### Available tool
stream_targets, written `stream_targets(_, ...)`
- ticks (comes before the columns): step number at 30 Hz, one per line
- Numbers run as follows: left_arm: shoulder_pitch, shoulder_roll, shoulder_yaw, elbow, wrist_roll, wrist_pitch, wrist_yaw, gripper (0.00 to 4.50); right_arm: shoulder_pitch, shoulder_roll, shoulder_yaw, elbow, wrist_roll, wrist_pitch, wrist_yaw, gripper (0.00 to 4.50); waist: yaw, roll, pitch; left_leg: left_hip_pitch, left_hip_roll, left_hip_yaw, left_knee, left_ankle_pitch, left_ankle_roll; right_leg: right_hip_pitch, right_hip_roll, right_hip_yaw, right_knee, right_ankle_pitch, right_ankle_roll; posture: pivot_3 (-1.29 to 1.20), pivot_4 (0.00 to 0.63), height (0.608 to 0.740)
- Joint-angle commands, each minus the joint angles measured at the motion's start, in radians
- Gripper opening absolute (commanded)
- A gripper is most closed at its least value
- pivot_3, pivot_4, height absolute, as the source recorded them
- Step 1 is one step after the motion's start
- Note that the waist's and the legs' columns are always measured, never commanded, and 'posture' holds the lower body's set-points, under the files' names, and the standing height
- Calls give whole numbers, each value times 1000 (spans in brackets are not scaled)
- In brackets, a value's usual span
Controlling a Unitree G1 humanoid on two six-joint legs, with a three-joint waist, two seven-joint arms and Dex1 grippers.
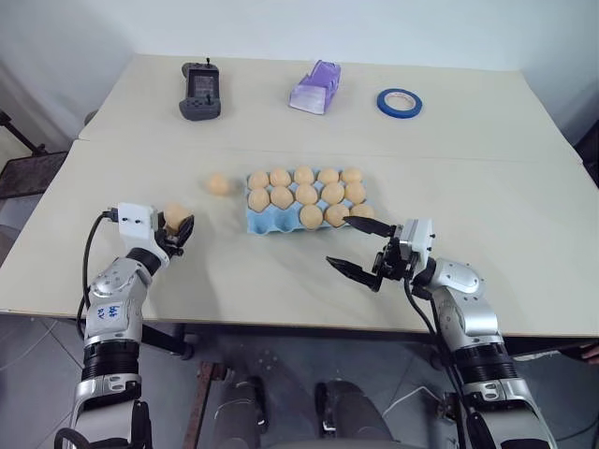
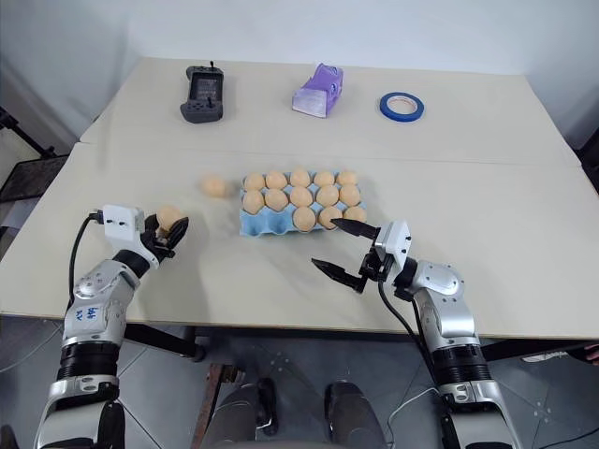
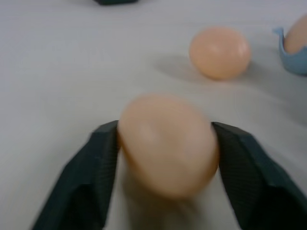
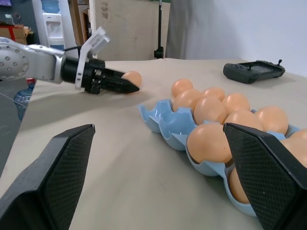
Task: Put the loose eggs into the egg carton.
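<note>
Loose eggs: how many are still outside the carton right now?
2. One loose egg is clamped in the left pincer near the table's front left. The other lies on the table, left of the egg carton. None seem hidden.

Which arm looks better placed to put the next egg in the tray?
Left. Its gripper is shut on a loose egg, with the carton's empty cups on that side. The right gripper hangs open and empty by the carton.

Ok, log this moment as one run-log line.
left gripper: shut on egg | right gripper: open, beside egg carton | second loose egg: on table
</note>
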Motion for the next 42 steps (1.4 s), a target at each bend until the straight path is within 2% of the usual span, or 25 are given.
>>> stream_targets(1, 12, 5, -2, -42, -6, -25, -21, 2142, 8, -3, -9, -39, 12, -4, -6, 4500, 0, 0, 0, 0, 0, 0, 0, 0, 0, 0, 0, 0, 0, 0, 0, 0, 150, 740)
stream_targets(6, -26, 11, -77, -156, -20, -29, -134, 2142, 12, -9, -15, -39, 10, -4, -14, 4500, 1, 0, 0, 0, 0, 0, 0, 0, 0, 0, 0, 0, 0, 0, 0, 0, 150, 740)
stream_targets(11, -77, 23, -213, -254, -59, 30, -341, 2142, 34, -27, -29, -55, 8, -5, -28, 4500, 7, 0, 0, 0, -1, 0, 0, 0, 0, 0, -1, 0, -1, 0, 0, 0, 150, 740)
stream_targets(17, -230, -31, -336, -81, -4, -30, -454, 2142, 120, -102, -94, -126, 19, 3, -61, 4500, 5, 0, 0, 0, -1, 1, -1, 0, 0, 0, 0, 1, -1, 0, 0, 0, 150, 740)
stream_targets(25, -391, -113, -354, 218, 56, -164, -474, 2142, 189, -103, -120, -203, 17, 9, -136, 4500, 3, 0, 0, 0, 0, 0, 2, 0, 1, 0, 1, 1, -1, 0, 0, 0, 150, 740)
stream_targets(28, -402, -123, -353, 249, 55, -174, -496, 2877, 221, -100, -120, -236, 20, 10, -156, 4500, 4, 0, 0, -1, 0, -1, 2, 0, 1, 0, 1, 0, -1, 0, 0, 0, 150, 740)
stream_targets(33, -364, -104, -338, 187, 36, -161, -547, 4435, 255, -101, -124, -239, 22, -10, -157, 4500, 2, 0, 0, -2, 0, 0, 3, 0, 1, 0, 1, 0, 0, 0, 1, 0, 150, 740)
stream_targets(37, -317, -71, -298, 115, 32, -170, -517, 4477, 257, -102, -119, -207, 25, -33, -134, 4500, 0, 0, 0, -1, 0, 0, 3, 0, 1, 0, 1, 0, 0, 0, 1, 0, 150, 740)
stream_targets(42, -217, -6, -205, -38, -30, -138, -502, 4477, 178, -89, -98, -132, 24, -44, -101, 4500, -4, 0, 0, -1, 0, 0, 4, 0, 1, 0, 1, 1, 2, 0, 1, 0, 150, 740)
